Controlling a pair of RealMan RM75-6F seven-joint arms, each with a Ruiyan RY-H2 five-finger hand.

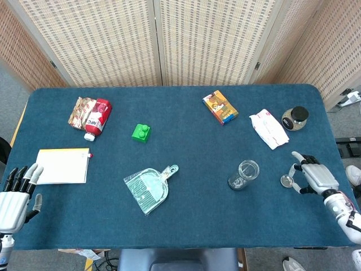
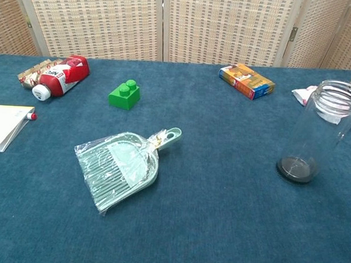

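My right hand (image 1: 313,177) hovers at the table's right front edge with fingers spread, its fingertips right beside a small round silver lid (image 1: 287,180); contact cannot be told. A clear glass jar (image 1: 245,174) stands upright just left of that lid, also seen in the chest view as the jar (image 2: 318,134). My left hand (image 1: 15,197) rests open at the front left corner, holding nothing, just below a white notepad (image 1: 64,165). Neither hand shows in the chest view.
A wrapped pale green dustpan (image 1: 148,188) lies at centre front. Further back are a green brick (image 1: 141,132), a red-and-white pouch (image 1: 91,116), an orange box (image 1: 220,107), a white packet (image 1: 269,129) and a dark-lidded jar (image 1: 295,118).
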